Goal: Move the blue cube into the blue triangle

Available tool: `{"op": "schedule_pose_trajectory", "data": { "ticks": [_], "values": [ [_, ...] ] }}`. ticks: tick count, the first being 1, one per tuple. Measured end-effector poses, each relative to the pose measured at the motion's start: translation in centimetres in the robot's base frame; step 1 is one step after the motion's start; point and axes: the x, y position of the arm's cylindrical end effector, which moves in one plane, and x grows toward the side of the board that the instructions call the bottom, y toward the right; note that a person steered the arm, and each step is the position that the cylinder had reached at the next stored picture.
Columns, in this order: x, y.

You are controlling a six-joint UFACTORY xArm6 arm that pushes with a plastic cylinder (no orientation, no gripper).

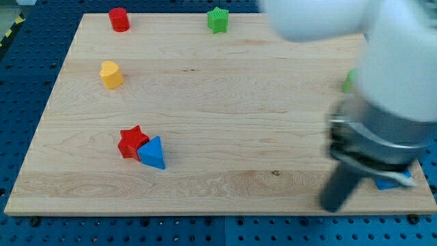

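The blue triangle (152, 152) lies at the board's lower left, touching the red star (131, 141) on its left. The blue cube (394, 182) shows only as a sliver at the lower right, mostly hidden behind the arm. My tip (334, 207) is the lower end of the dark rod at the lower right, near the board's bottom edge, just left of the blue cube.
A red cylinder (119, 19) and a green star (218, 20) sit near the top edge. A yellow block (110, 74) is at the upper left. A green block (349, 81) peeks out at the right, partly hidden by the arm. The wooden board (225, 102) rests on a blue perforated table.
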Motion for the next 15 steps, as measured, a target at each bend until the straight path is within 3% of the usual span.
{"op": "schedule_pose_trajectory", "data": {
  "ticks": [1, 3, 4, 5, 7, 9, 15],
  "values": [
    [0.1, 7.1],
    [-0.1, 11.0],
    [-0.3, 16.4],
    [-3.5, 17.1],
    [-4.4, 15.5],
    [-4.4, 8.5],
    [-3.3, 5.2]
  ]
}}
